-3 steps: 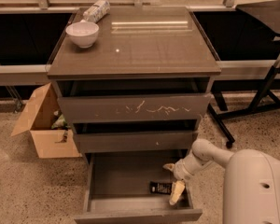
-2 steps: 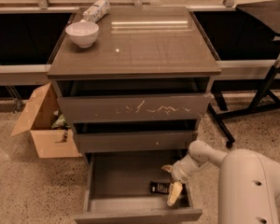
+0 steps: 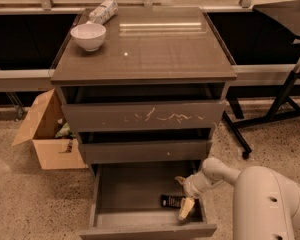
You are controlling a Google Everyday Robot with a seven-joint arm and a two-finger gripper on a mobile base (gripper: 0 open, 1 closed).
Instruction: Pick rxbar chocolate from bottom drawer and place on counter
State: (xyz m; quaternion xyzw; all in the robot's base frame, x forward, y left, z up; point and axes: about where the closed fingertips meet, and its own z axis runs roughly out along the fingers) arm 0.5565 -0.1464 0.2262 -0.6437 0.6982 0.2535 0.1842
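Since 1 second ago my gripper (image 3: 183, 195) has moved down inside the bottom drawer (image 3: 120, 194), fingers apart, just beside the rxbar chocolate (image 3: 171, 201) on its floor. Farther up, the tabletop (image 3: 155, 49) carries 1 white bowl (image 3: 88, 36).

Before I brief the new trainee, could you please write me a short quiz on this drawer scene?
1. Where is the claw right now?
2. True or false: the rxbar chocolate already lies on the counter.
3. What lies just behind the white bowl? A) a whitish packet B) a spoon C) a mug

Key
1. Down inside the open bottom drawer, at its right front, just right of the rxbar chocolate.
2. False: it lies on the floor of the bottom drawer.
3. A
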